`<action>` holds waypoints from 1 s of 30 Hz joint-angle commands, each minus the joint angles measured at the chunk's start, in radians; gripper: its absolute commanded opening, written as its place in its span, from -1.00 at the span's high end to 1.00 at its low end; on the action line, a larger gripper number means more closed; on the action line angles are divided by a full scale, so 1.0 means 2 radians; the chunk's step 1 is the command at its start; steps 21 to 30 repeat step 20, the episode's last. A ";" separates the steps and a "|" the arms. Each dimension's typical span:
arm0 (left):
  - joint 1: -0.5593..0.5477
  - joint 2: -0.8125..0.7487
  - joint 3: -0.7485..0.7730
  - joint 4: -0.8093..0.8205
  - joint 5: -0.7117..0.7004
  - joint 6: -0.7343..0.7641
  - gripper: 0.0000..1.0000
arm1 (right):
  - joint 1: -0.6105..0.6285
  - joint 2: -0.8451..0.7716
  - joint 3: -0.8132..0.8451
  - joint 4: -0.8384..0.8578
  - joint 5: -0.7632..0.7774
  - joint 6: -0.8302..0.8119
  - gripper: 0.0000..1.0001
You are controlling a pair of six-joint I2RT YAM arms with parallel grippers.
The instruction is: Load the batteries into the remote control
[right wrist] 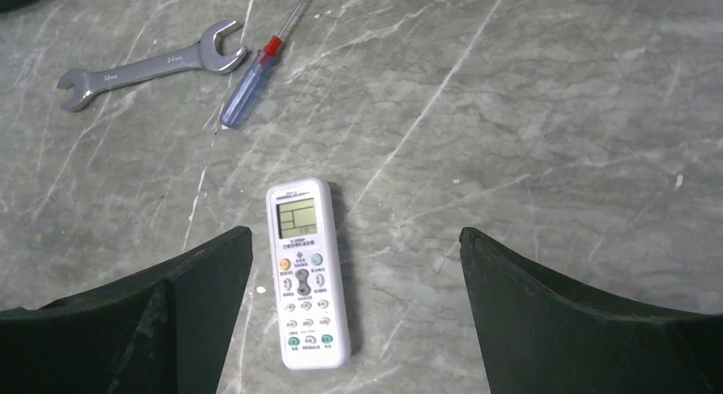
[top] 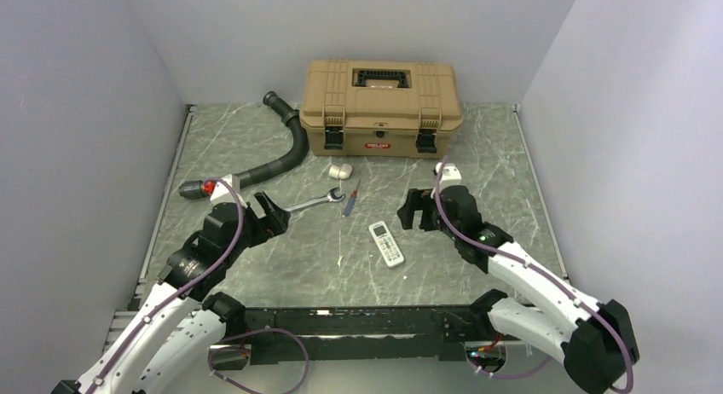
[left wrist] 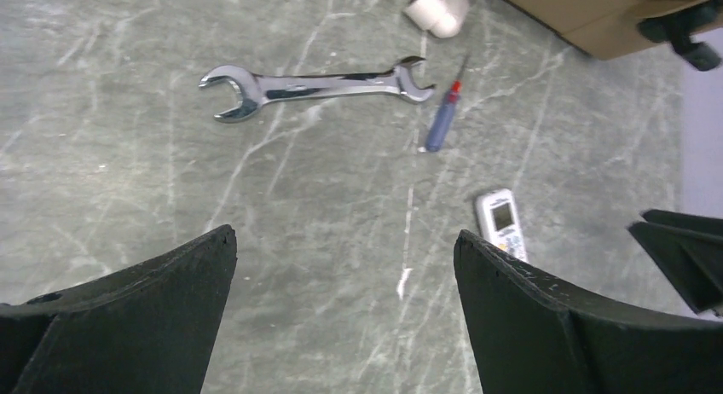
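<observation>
Near the right pincer [right wrist: 354,234], hanging wide open like the left pincer [left wrist: 345,232], the remote control [right wrist: 307,275] is lying face up on the tabletop [right wrist: 554,112], probably needing a centred grasp across its narrow width.

"Where is the remote control [right wrist: 305,270]?"

"It lies flat on the desk [right wrist: 554,112], near the middle and a bit to the right."

"What does it look like?"

"Small, slim and white. It has a pale screen at the far end. Below that are rows of little buttons, one orange and some green."

"Which way up?"

"Buttons up. It sits a bit slanted."
</observation>
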 commanded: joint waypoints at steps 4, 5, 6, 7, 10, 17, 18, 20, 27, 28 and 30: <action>0.003 0.019 0.008 -0.036 -0.061 0.034 -0.99 | -0.030 -0.078 -0.086 0.097 -0.019 0.023 -0.87; 0.003 0.022 0.008 -0.037 -0.063 0.038 -0.99 | -0.030 -0.082 -0.093 0.105 -0.014 0.030 -0.87; 0.003 0.025 0.008 -0.038 -0.065 0.042 -0.99 | -0.030 -0.085 -0.098 0.109 -0.012 0.033 -0.87; 0.003 0.029 0.009 -0.040 -0.066 0.045 -0.99 | -0.030 -0.087 -0.102 0.112 -0.010 0.036 -0.88; 0.004 0.035 0.008 -0.037 -0.067 0.054 -0.99 | -0.030 -0.088 -0.105 0.110 -0.007 0.038 -0.88; 0.004 0.043 -0.002 -0.035 -0.060 0.056 -0.99 | -0.030 -0.117 -0.125 0.129 -0.007 0.012 -0.91; 0.004 0.049 0.000 -0.043 -0.062 0.051 -0.99 | -0.030 -0.125 -0.132 0.136 -0.006 0.008 -0.92; 0.004 0.055 0.002 -0.052 -0.067 0.042 -0.99 | -0.030 -0.142 -0.148 0.157 -0.002 0.002 -0.96; 0.004 0.055 0.002 -0.052 -0.067 0.042 -0.99 | -0.030 -0.142 -0.148 0.157 -0.002 0.002 -0.96; 0.004 0.055 0.002 -0.052 -0.067 0.042 -0.99 | -0.030 -0.142 -0.148 0.157 -0.002 0.002 -0.96; 0.004 0.055 0.002 -0.052 -0.067 0.042 -0.99 | -0.030 -0.142 -0.148 0.157 -0.002 0.002 -0.96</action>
